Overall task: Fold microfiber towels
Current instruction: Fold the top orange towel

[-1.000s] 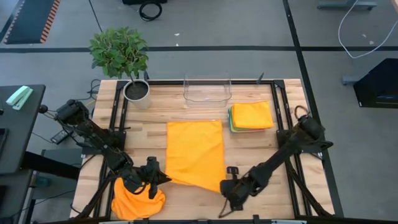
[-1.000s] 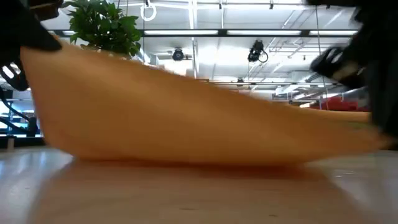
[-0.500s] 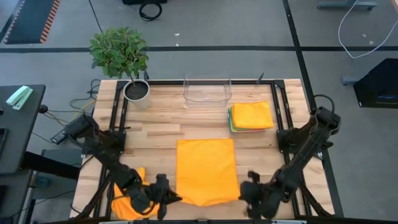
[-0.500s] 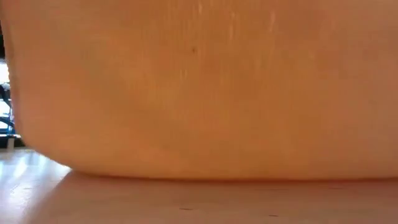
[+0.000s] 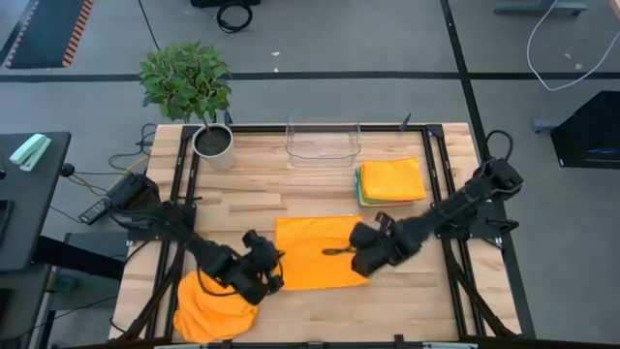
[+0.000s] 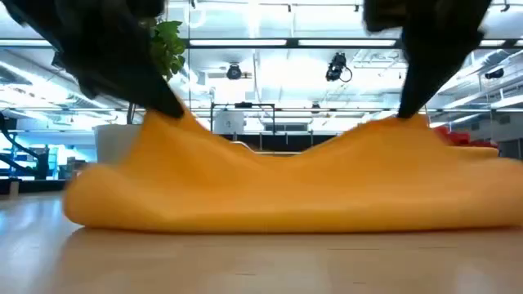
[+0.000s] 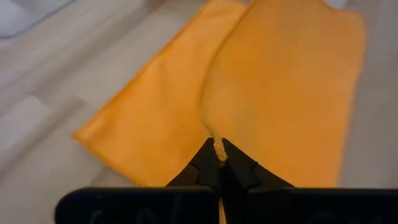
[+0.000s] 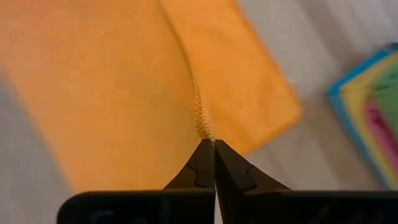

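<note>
An orange towel (image 5: 320,254) lies mid-bench, half doubled over itself. The left pincer (image 5: 273,262) is clamped on 1 lifted corner at its left side; the right pincer (image 5: 351,254) is clamped on the opposite corner. A crumpled orange towel (image 5: 211,302) sits at the near left. Folded towels (image 5: 391,180) are stacked beside a clear bin (image 5: 323,142) on the wooden bench (image 5: 242,189).

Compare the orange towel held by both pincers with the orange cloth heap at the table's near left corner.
The held orange towel is spread mostly flat; the orange cloth heap is bunched up. The left pincer and right pincer each pinch the towel's edge; nothing grips the heap. Both are plain orange.
</note>
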Controlling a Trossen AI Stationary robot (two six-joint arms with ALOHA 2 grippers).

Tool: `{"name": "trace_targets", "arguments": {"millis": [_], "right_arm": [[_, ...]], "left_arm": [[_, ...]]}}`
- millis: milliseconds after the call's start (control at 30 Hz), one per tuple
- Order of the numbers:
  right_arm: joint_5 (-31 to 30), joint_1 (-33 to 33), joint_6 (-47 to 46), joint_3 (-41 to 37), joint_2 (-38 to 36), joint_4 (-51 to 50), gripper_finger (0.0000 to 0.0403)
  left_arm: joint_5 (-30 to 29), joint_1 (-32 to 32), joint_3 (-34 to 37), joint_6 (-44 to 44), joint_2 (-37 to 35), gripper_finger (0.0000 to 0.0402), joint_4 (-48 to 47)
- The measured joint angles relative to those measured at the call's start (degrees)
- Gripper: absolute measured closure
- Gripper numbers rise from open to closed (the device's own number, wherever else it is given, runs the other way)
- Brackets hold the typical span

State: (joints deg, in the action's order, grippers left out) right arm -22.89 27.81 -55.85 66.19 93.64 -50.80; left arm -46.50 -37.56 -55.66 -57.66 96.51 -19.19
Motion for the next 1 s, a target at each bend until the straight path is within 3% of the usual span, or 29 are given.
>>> {"name": "trace_targets", "arguments": {"millis": [233,467,733,1000], "right_arm": [[4.0,-7.9,4.4,-8.0,0.1,6.8,0.0402],[3.4,-10.6,5.5,-11.8,0.1,12.1,0.0402],[-2.3,-10.6,4.3,-11.7,0.1,11.3,0.0402],[-3.4,-12.6,3.5,-11.7,0.1,9.7,0.0402]], "left_arm": [[3.9,7.9,1.0,10.0,0.0,0.0396,-0.1],[8.9,13.0,1.0,16.1,0.0,0.0390,-0.3],[8.9,14.9,1.0,15.8,0.0,0.0389,-3.4],[8.9,15.7,1.0,16.3,0.0,0.0392,-4.5]]}}
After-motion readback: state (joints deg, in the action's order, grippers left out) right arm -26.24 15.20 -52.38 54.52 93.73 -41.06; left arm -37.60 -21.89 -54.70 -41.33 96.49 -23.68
